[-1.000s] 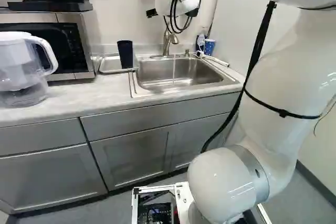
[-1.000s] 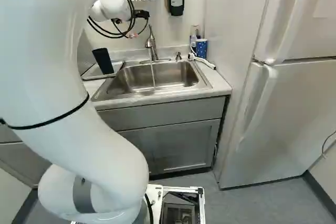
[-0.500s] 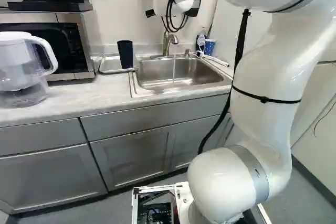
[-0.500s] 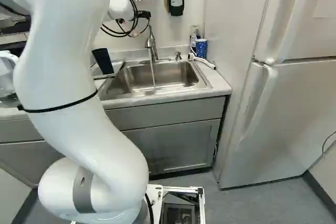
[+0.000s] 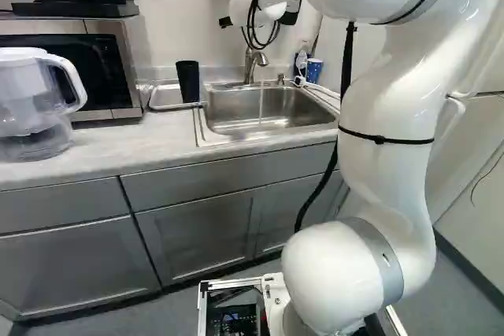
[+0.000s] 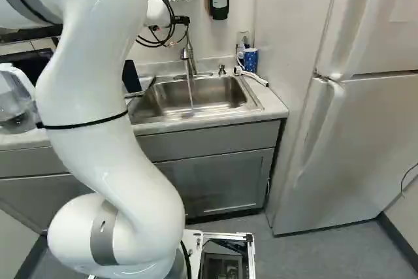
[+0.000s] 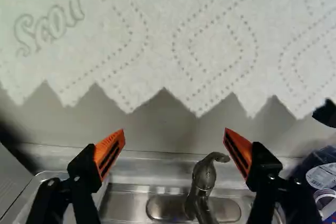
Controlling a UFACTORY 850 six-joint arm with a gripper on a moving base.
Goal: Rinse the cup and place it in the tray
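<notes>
the gripper (image 5: 290,18) is spread wide, the dark cup (image 5: 188,81) is in the left tray (image 5: 164,97), water (image 6: 191,93) runs into the sink (image 6: 160,101)

The left base view looks ahead and a little down from behind the glossy white arm (image 5: 386,139), on its left, with the clear plastic pitcher (image 5: 27,112) fairly near. The right base view faces the same way from the arm's right, reaching across to the tall off-white refrigerator (image 6: 366,135). Both share the rectangular stainless-steel sink (image 6: 192,96) and the curved metal faucet (image 6: 189,53). The wrist view looks out from the wrist, very near the embossed white paper towel (image 7: 157,35), and shares sink and faucet with both.
</notes>
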